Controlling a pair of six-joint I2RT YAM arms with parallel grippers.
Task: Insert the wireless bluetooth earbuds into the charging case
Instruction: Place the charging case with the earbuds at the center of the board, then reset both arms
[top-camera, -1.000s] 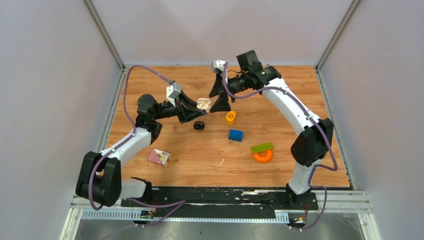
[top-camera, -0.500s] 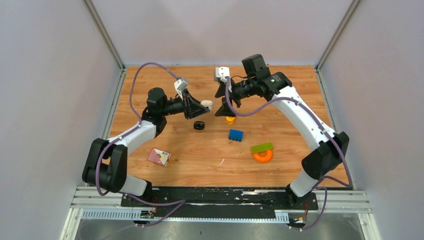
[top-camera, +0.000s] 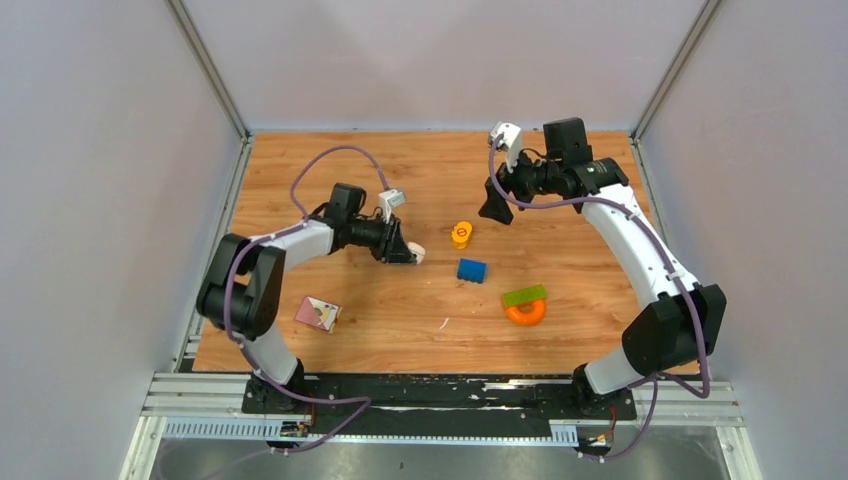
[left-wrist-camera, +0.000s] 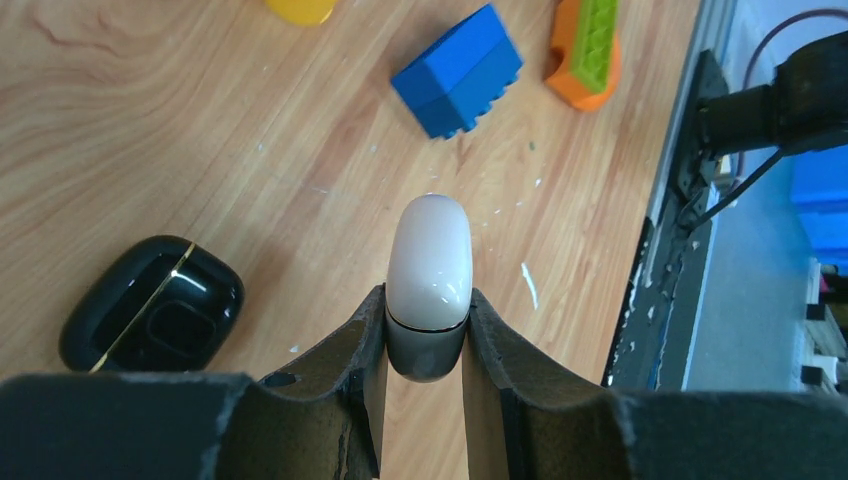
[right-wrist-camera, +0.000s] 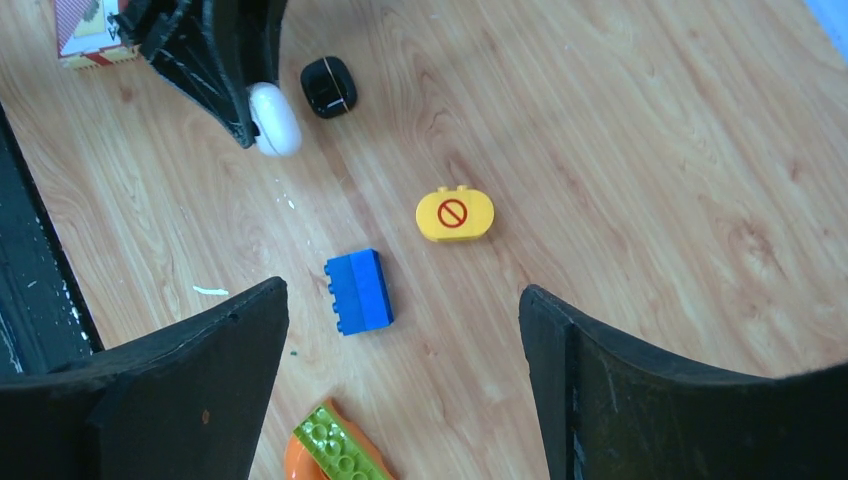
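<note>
While the left end effector (left-wrist-camera: 427, 305) lies low over the counter (top-camera: 400, 330), a little toward 9 o'clock from its middle, we see its two fingers (left-wrist-camera: 365, 350) pinched narrow on the white case (left-wrist-camera: 430, 262). The case is gripped at its lower end, its rounded top sticks out past the fingertips, and its seam line shows just above them. The lid looks shut, so we cannot tell what is inside. On the left wrist view the black case (left-wrist-camera: 152, 303) lies on the wood at 9 o'clock from the white one, close by but apart from it. From overhead, the yellow block (top-camera: 461, 234) sits at 2 o'clock from the white case, the blue block (top-camera: 471, 270) at 4 o'clock, and the green piece (top-camera: 524, 295) atop the orange one (top-camera: 526, 314) further out along that line. A card (top-camera: 318, 313) lies at 8 o'clock. The right end effector (top-camera: 495, 205) hangs above the counter toward 1 o'clock, jaws spread wide with nothing between them.
</note>
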